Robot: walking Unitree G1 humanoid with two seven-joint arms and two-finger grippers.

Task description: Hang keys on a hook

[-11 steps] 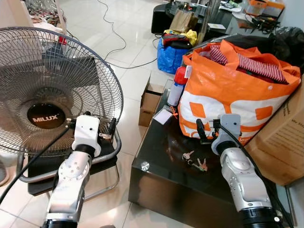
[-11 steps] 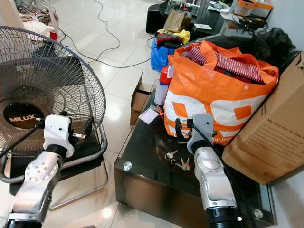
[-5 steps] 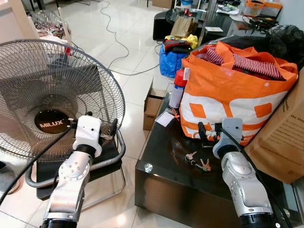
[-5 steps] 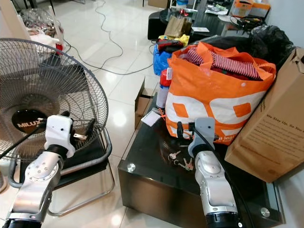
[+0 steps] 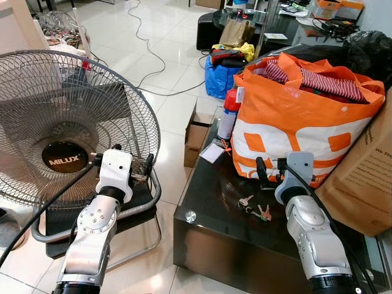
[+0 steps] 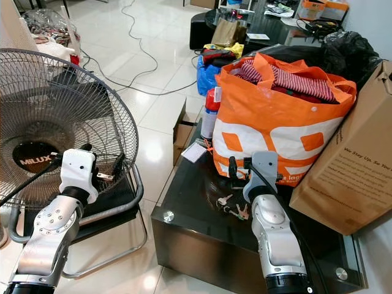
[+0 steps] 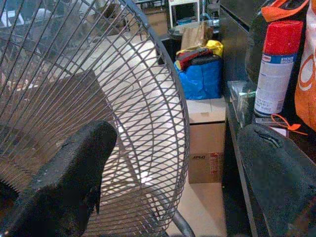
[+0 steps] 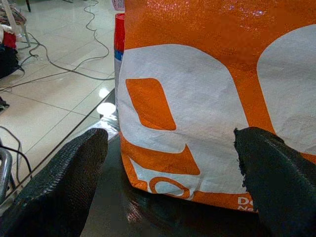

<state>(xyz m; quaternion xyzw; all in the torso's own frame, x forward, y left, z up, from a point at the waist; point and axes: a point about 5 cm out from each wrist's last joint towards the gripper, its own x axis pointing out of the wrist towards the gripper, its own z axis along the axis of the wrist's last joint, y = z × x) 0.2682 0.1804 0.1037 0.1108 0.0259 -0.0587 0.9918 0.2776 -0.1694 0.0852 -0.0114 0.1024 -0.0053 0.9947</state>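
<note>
Nearest, at 7 o'clock: left claw raised in front of the fan, fingers spread wide, nothing between them. At 5 o'clock: right claw held above the dark glossy table, fingers likewise wide apart and empty, aimed at the orange bag.

Just below and to the left of the right claw, toward 6 o'clock: keys lying flat on the table top, near the front edge, apart from both claws. Bare strip of table around them; round metal fitting at the near left corner.

At 3 o'clock: brown cardboard box standing on the table, pressed against the bag's side. Bag packed with striped cloth, taking most of the table's depth. At the bag's left side, toward 12 o'clock: red-capped spray can upright, white tag lying just beside it.

Off the table's left edge: small cardboard carton on the pale tiled floor, open floor between table and fan. Under the fan: black chair with chrome tube frame.

Farther, at 12 o'clock: blue bag, black cables across the tiles, cluttered furniture beyond.
</note>
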